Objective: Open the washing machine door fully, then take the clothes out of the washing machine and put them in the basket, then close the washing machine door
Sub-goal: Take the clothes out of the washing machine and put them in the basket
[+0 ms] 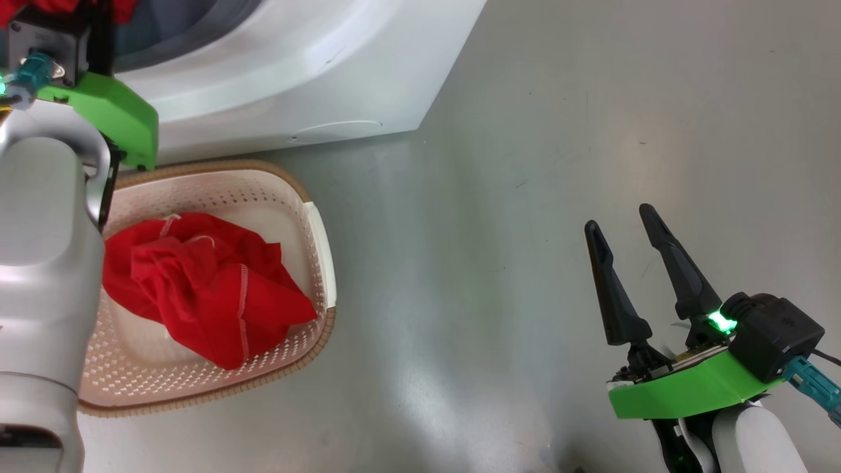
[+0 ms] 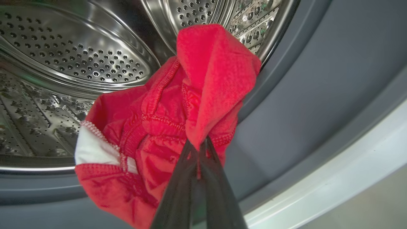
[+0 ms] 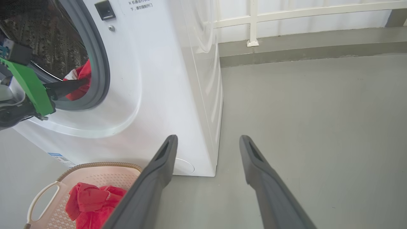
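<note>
My left gripper is shut on a red garment with white trim, pinching it at the mouth of the washing machine, over the grey rubber ring and in front of the steel drum. From the right wrist view the same garment shows in the drum opening. Another piece of the red clothes lies in the cream basket on the floor below the machine. My right gripper is open and empty over the bare floor to the right. The washing machine door is out of view.
The basket stands right against the machine's front. Grey floor stretches to the right of the machine. A white railing and a low kerb run along the far wall.
</note>
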Tool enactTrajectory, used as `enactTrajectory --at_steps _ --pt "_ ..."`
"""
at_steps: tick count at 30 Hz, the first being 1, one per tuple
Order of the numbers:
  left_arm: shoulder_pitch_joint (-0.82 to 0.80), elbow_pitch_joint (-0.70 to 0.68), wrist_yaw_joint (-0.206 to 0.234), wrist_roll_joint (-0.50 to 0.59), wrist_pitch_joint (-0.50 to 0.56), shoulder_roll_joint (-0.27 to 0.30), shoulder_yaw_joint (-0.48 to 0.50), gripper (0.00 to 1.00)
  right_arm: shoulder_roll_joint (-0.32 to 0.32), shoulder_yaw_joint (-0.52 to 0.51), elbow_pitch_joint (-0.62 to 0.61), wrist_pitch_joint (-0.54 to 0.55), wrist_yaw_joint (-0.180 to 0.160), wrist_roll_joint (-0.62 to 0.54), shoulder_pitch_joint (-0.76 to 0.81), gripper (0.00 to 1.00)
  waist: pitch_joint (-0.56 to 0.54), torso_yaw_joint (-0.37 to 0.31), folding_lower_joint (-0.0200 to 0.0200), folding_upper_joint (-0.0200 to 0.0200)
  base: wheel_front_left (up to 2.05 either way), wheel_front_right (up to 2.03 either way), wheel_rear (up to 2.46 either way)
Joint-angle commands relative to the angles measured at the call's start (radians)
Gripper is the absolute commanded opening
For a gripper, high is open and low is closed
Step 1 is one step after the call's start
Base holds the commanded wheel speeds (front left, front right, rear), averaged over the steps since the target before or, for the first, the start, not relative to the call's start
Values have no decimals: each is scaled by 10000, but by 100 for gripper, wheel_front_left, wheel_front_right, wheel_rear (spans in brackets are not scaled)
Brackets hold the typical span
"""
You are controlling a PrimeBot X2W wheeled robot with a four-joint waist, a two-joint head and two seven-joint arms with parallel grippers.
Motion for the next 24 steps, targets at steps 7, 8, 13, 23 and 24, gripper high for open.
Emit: enactTrajectory --at_steps 7,8,13,23,24 --pt "469 -1083 27 -153 -134 541 103 0 -27 138 -152 -92 90 73 -55 100 -164 191 0 0 0 0 0" --pt "608 -1339 42 -177 -135 563 112 0 -27 132 -146 -94 90 70 -54 100 -194 233 0 0 0 0 0" --pt "1474 -2612 91 -262 -137 721 124 0 -27 157 -108 -67 90 71 -56 100 -371 392 0 0 0 0 0" --pt "3393 -5256 279 -655 -138 1005 372 0 -27 154 -73 45 90 16 103 100 -846 581 0 0 0 0 0" --pt "3614 -5521 307 -716 -138 1021 409 0 -27 149 -75 59 90 8 126 100 -907 603 0 0 0 0 0"
